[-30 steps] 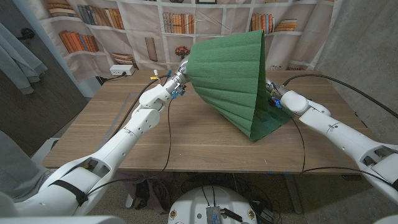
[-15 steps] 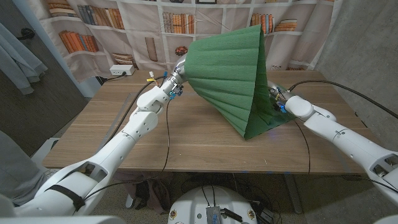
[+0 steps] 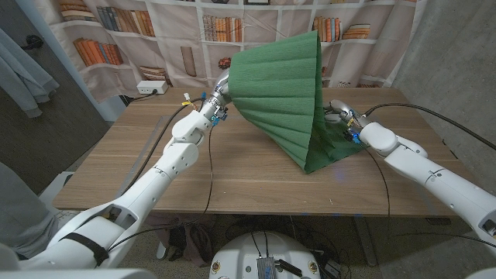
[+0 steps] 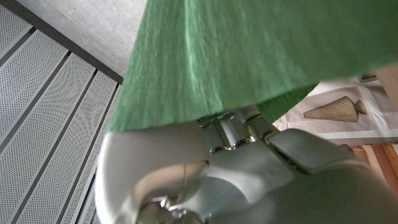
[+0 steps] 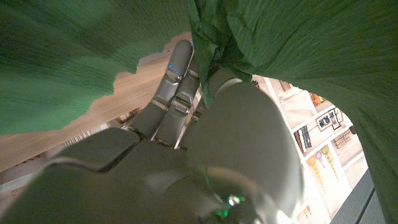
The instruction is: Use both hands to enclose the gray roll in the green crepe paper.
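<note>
Head view. Left hand (image 3: 222, 87): raised above the far side of the wooden table (image 3: 155, 167), its fingers closed on the upper left edge of the green pleated crepe paper sheet (image 3: 283, 97), holding it aloft. Right hand (image 3: 339, 111): low over the table at the paper's right side, touching the crumpled lower part of the sheet; whether it pinches the paper cannot be told here. Surroundings: black cables (image 3: 209, 167) trail along both arms and across the tabletop; a white power strip (image 3: 151, 88) lies at the far left corner; a printed bookshelf backdrop (image 3: 155, 31) hangs behind. The paper is spread into a wide fan, tilted, its lower tip resting on the table near the right hand. It hides whatever lies behind and beneath it; the gray roll cannot be made out.

Left wrist view. Left hand (image 4: 236, 168): metallic grey, its fingers (image 4: 227, 127) reaching up under the paper's edge and closed on it. The sheet (image 4: 249, 50) shows fine crinkled ribbing, blurred by nearness. A perforated grey panel (image 4: 43, 112) stands beside it.

Right wrist view. Right hand (image 5: 186, 143): its fingers (image 5: 177, 78) lie together, extended, with a bunched fold of the paper (image 5: 93, 62) gathered against them. Wooden tabletop (image 5: 143, 78) shows between the folds.
</note>
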{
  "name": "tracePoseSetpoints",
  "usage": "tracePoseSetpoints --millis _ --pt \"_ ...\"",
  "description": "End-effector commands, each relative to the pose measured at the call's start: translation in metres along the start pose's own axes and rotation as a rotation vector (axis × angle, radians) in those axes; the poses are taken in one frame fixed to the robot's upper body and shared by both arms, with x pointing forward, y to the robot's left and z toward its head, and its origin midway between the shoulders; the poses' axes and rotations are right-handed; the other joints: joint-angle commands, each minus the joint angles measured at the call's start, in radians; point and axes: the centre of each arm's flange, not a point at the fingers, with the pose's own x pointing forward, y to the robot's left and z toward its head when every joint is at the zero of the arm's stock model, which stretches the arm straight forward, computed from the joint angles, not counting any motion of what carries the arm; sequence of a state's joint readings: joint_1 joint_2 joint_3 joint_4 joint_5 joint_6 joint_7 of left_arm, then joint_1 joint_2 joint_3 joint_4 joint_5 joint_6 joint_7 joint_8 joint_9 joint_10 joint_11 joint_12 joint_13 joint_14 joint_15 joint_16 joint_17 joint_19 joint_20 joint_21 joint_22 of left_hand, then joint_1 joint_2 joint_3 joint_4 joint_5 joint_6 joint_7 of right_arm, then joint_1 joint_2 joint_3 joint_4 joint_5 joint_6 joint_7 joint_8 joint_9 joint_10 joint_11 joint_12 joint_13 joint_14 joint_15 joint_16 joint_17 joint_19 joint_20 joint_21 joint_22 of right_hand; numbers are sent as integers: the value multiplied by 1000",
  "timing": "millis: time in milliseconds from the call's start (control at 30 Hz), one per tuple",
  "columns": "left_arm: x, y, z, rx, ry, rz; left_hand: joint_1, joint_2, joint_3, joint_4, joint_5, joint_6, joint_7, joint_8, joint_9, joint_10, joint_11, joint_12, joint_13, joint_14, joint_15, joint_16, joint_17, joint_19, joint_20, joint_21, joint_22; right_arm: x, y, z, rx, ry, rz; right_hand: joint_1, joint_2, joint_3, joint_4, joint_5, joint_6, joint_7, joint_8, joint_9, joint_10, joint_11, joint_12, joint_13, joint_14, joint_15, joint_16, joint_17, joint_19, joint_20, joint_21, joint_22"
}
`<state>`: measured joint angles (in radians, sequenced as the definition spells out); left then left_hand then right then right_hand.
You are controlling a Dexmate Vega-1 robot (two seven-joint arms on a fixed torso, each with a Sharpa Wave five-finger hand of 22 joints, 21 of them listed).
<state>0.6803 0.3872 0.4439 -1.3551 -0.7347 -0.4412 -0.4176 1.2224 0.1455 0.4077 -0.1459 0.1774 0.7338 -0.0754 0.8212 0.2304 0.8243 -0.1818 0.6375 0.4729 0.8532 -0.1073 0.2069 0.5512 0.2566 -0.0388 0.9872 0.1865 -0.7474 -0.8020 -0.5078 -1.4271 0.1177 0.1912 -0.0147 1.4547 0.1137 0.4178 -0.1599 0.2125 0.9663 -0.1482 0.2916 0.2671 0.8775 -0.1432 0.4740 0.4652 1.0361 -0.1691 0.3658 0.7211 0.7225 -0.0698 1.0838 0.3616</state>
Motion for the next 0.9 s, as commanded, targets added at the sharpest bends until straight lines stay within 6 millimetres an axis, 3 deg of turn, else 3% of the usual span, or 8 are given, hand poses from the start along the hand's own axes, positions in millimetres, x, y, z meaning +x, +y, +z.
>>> tracePoseSetpoints --millis 33,467,900 --pt "2 7 -4 45 -8 63 4 -3 16 12 8 5 -7 6 4 7 -9 -3 1 1 -131 4 2 -4 -34 7 0 -20 5 17 29 -47 3 5 8 -2 -2 -1 4 -3 -6 4 6 -1 -2 3 1 -65 -1 3 -4 -155 5 0" --pt "7 13 -6 46 -16 80 3 -5 15 12 8 4 -7 8 6 8 -10 -3 3 3 -131 4 0 -4 -35 8 0 -48 9 28 45 -38 -11 5 8 -2 -2 -2 5 -4 -7 4 9 1 -4 2 2 -66 -3 4 -4 -155 10 -4" --pt "-6 25 -4 56 -22 139 3 -5 15 11 9 2 -8 8 7 9 -9 -5 3 1 -131 3 -1 -4 -36 9 0 -59 16 37 68 -37 -29 6 8 -2 -2 -3 4 -4 -9 6 8 1 -6 3 5 -66 -3 6 -4 -155 13 -8"
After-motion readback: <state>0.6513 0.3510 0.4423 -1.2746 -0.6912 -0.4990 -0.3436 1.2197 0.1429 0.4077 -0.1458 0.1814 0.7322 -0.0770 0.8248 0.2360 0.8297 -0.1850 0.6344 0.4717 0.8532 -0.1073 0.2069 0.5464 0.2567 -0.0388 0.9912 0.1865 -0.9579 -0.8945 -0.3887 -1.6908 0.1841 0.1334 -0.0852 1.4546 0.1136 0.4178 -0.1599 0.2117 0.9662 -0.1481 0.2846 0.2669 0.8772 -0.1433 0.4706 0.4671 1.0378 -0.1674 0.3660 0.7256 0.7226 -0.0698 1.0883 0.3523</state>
